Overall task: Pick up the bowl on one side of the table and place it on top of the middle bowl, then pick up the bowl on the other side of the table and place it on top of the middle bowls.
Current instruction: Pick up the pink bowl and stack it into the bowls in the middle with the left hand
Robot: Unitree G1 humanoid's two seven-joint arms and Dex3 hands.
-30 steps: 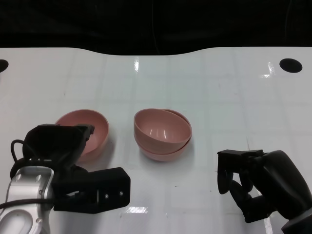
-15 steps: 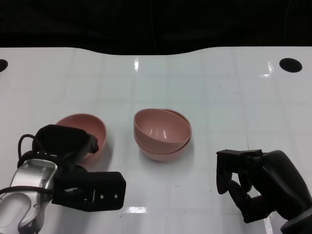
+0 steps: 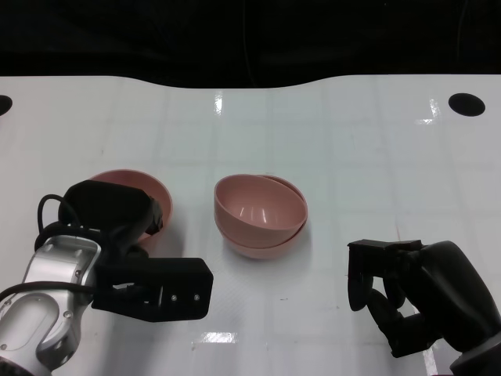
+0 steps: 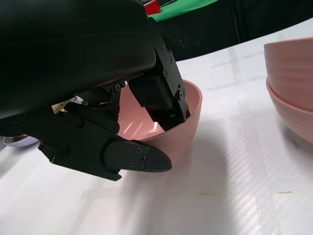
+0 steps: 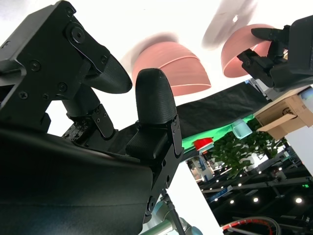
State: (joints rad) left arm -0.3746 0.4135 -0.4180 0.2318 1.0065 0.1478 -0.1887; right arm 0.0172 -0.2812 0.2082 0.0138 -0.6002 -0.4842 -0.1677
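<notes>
No text, label, brand, number or sign can be read in any of the views. The pink bowls and the white surface are unmarked, and the black hands carry only screws. The cardboard box [image 5: 285, 111] at the right edge of the right wrist view shows no legible print.
</notes>
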